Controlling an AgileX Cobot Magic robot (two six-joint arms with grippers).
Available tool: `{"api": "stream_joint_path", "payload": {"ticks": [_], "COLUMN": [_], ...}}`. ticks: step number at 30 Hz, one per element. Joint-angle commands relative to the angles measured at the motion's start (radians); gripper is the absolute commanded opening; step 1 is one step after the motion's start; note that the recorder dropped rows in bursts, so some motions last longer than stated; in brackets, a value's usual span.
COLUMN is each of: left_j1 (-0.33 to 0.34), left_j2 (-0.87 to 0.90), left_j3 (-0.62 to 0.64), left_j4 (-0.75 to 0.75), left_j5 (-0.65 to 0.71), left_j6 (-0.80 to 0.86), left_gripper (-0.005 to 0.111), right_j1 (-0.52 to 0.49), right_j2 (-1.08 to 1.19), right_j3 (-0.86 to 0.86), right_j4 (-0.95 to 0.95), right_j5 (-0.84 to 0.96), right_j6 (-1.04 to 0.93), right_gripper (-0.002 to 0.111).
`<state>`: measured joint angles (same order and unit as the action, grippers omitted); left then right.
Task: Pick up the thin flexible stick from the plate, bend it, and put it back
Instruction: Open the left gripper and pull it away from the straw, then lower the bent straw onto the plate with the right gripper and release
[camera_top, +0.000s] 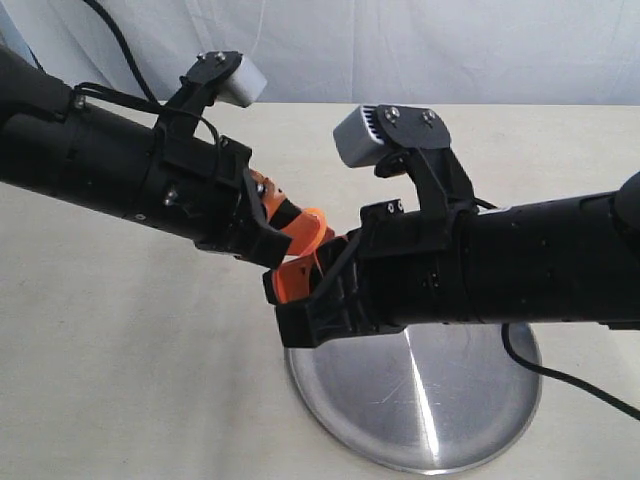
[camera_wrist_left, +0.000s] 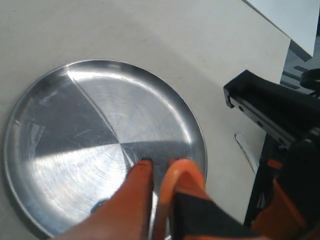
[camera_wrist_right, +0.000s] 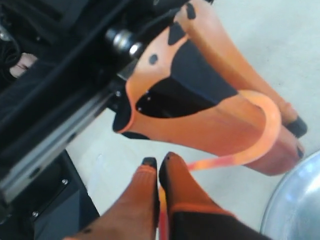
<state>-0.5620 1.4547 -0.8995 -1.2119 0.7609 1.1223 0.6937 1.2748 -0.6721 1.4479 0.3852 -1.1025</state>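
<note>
Item: thin flexible stick (camera_wrist_right: 270, 125), red-orange, bent into a tight U-shaped loop, held up off the plate between the two grippers.
Stick, one leg: runs down into the right gripper (camera_wrist_right: 157, 162) and passes between its fingertips.
Stick, bend: curves around the fingertips of the left gripper (camera_wrist_left: 156, 167); the other leg leads in between that gripper's fingers.
Right gripper, state: jaws pressed together on the stick, no gap to be seen beyond the stick itself.
Left gripper, state: jaws narrow with a slim gap at the tips; the stick lies in that gap, but whether it is pinched there cannot be told.
Grippers, relation: tips close together, left gripper just above and beside the right one, both high above the table by the left edge of the plate.
Plate (camera_top: 450, 420): round, shallow, brushed stainless steel, lying flat on the table, partly hidden under the right arm in the exterior view.
Table (camera_top: 120, 350): pale beige, matte.
Background: white curtain behind the table.
</note>
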Motion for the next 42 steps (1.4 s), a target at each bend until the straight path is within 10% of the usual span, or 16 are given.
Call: {"api": "stream_joint_path", "payload": {"ticks": [1,6,21,34,42], "left_j1": [-0.016,-0.015,0.313,0.332,0.332], "left_j2": [-0.014,-0.014,-0.014,-0.014,-0.014], "left_j3": [-0.01,-0.01,-0.01,-0.01,-0.01], "left_j4": [-0.079,-0.069,0.252,0.245,0.214], "left_j5": [-0.024,-0.093,-0.083,-0.048,0.02], "left_j6": [-0.03,-0.048,-0.303,-0.335,-0.335], "left_gripper": [0.032,0.052,0.053,0.053,0.01], "right_j1": [0.005,0.005,0.003,-0.25,-0.286], "right_j2": [0.005,0.005,-0.013,-0.013,-0.01], "right_j3": [-0.002,-0.002,0.019,0.102,0.102], "right_j4": [0.001,0.001,-0.172,-0.376,-0.93], "right_j5": [0.062,0.077,-0.227,0.003,0.088], "right_j6": [0.003,0.003,0.23,0.336,0.745], "right_gripper": [-0.001,-0.001,-0.001,-0.001,-0.001]}}
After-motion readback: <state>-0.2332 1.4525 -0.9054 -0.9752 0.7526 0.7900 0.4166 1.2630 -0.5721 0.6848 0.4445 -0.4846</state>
